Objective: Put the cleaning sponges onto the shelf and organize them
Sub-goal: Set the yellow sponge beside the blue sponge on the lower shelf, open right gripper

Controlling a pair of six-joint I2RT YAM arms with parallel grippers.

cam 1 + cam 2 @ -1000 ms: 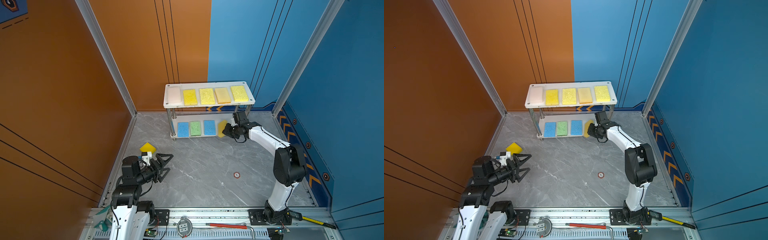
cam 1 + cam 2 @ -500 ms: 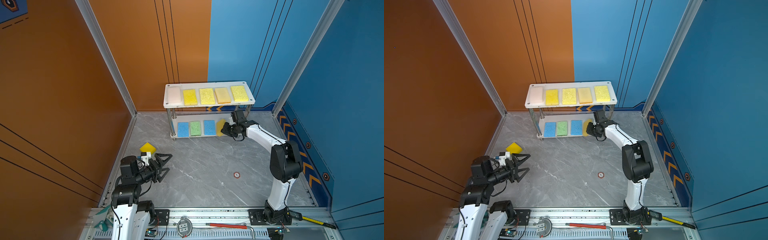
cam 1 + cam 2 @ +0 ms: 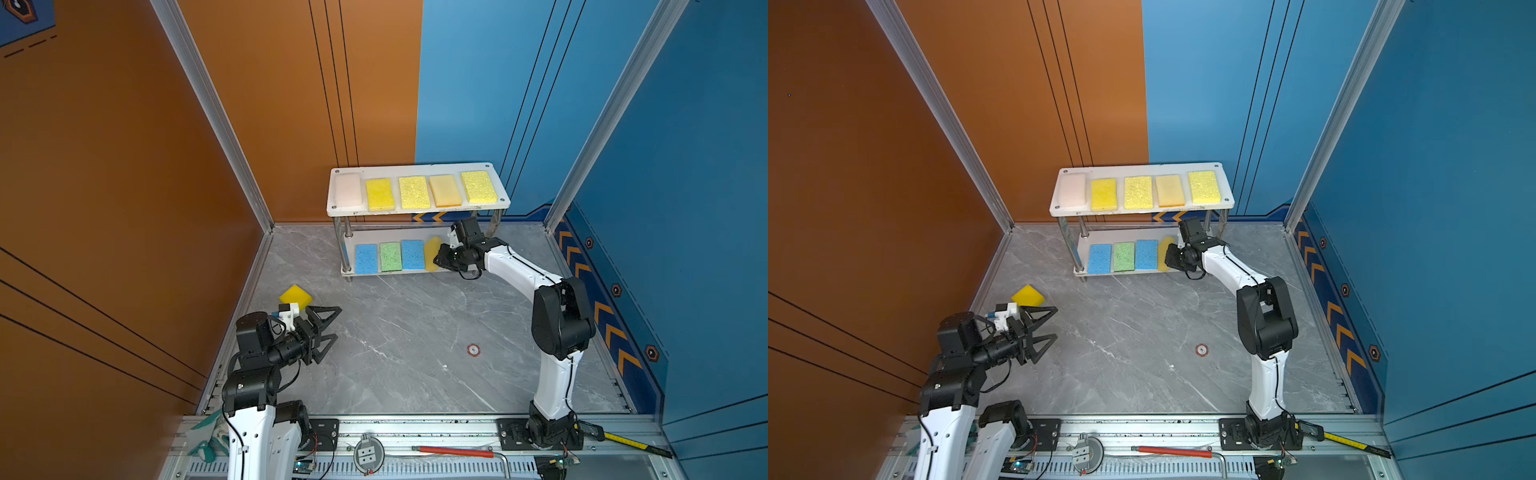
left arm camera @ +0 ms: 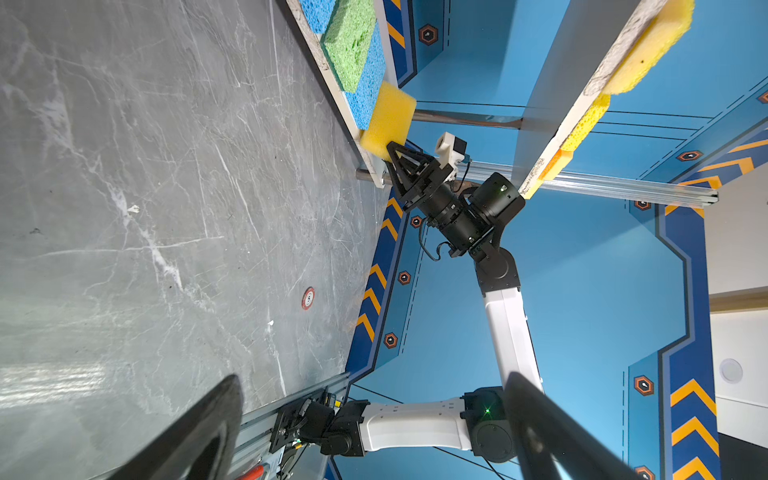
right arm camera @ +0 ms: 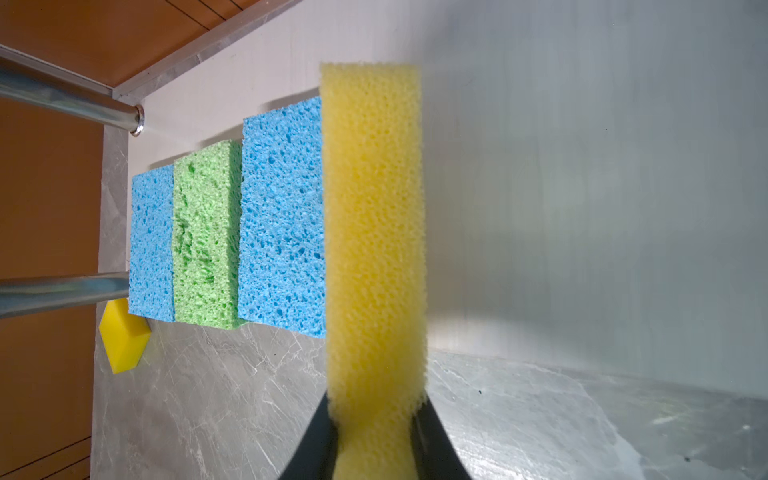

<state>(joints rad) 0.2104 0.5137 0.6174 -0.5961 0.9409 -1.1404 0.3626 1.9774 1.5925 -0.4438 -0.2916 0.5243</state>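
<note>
One loose yellow sponge (image 3: 296,296) is left on the gray floor (image 3: 415,332), near its left edge. The left gripper (image 3: 336,322) waits just beside it with its two fingers wide apart and nothing in them. Eight sponges lie flat on the shelf (image 3: 347,240). On the top board (image 3: 419,210), from the left end to the right end, are a pale pink sponge (image 3: 348,190), a smooth yellow sponge (image 3: 380,194), a bumpy yellow sponge (image 3: 414,192), an orange-yellow sponge (image 3: 445,190) and a second bumpy yellow sponge (image 3: 478,187), so that board looks full. On the bottom board (image 3: 386,272), from the left end, a blue sponge (image 3: 366,258), a green sponge (image 3: 390,257) and a second blue sponge (image 3: 412,254) sit side by side. The right gripper (image 3: 441,257) is squeezed tight on the held yellow sponge (image 3: 431,252), which stands on its thin side over the bottom board, just beside the second blue sponge; I cannot tell if they touch. I think the job is nearly done: this sponge must be laid flat and let go, then the loose one must be picked up and shelved too. Since a second ago, the right gripper has slid in closer to the second blue sponge, while the left gripper and the loose yellow sponge are where they were.
</note>
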